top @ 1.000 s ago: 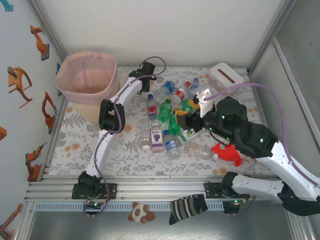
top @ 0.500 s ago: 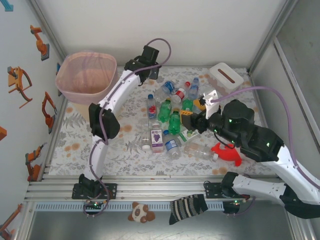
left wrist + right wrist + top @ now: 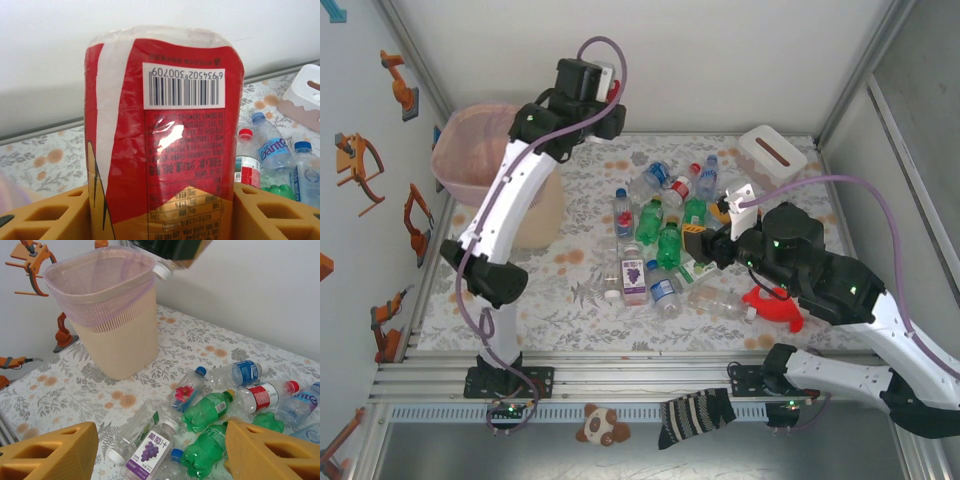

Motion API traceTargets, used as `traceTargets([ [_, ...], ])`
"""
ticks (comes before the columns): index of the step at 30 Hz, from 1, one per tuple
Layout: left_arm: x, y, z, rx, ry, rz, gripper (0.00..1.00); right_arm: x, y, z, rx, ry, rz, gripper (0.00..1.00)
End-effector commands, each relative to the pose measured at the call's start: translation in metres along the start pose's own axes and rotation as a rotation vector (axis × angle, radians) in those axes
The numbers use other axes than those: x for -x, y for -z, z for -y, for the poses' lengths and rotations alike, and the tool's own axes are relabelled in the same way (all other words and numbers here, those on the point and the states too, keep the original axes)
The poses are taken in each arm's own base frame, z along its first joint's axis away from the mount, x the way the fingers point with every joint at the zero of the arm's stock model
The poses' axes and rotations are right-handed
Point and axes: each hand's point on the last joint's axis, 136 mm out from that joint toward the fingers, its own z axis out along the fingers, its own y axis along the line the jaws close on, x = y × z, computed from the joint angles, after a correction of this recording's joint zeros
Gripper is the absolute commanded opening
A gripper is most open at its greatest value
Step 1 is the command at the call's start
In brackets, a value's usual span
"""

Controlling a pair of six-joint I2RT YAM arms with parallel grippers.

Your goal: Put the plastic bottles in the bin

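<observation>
My left gripper [image 3: 160, 217] is shut on a red-labelled plastic bottle [image 3: 162, 135], whose body stands between the orange fingers [image 3: 47, 217]. In the top view this gripper [image 3: 608, 95] hangs high beside the right rim of the bin [image 3: 455, 160], a cream wastebasket with a pink liner [image 3: 100, 270]. Several plastic bottles [image 3: 660, 230] lie in a pile mid-table: green ones [image 3: 207, 410], clear blue-capped ones and a purple grape one [image 3: 152, 452]. My right gripper [image 3: 160, 450] stands open above the pile [image 3: 705, 245], holding nothing.
A white tissue box [image 3: 772, 150] stands at the back right. A red toy figure [image 3: 775, 305] lies right of the pile, under my right arm. A striped sock [image 3: 695, 415] and a small plush [image 3: 602, 425] rest on the front rail.
My left arm has risen and swung left from the pile toward the bin, carrying the red-labelled bottle. My right gripper has barely moved.
</observation>
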Motion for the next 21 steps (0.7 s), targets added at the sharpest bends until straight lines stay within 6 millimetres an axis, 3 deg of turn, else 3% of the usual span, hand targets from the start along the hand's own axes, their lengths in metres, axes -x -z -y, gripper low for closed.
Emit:
traceTargets([
  [1,-0.008,0.028,-0.027,0.021,-0.044,-0.049,0.60,0.001,-0.001,0.001,-0.013,-0.004,0.004,0.68],
  [6,-0.021,0.052,-0.073,0.089,-0.055,-0.102,0.60,0.002,-0.007,-0.003,0.002,-0.001,-0.002,0.68],
  [12,-0.051,0.065,-0.135,0.179,-0.019,-0.215,0.60,0.001,-0.017,-0.009,0.026,0.007,-0.013,0.68],
  [15,-0.069,0.066,-0.161,0.207,0.019,-0.268,0.60,0.001,-0.021,-0.011,0.034,0.014,-0.020,0.68],
  [21,-0.113,0.056,-0.192,0.225,0.066,-0.393,0.60,0.003,-0.025,-0.015,0.047,0.027,-0.022,0.68],
])
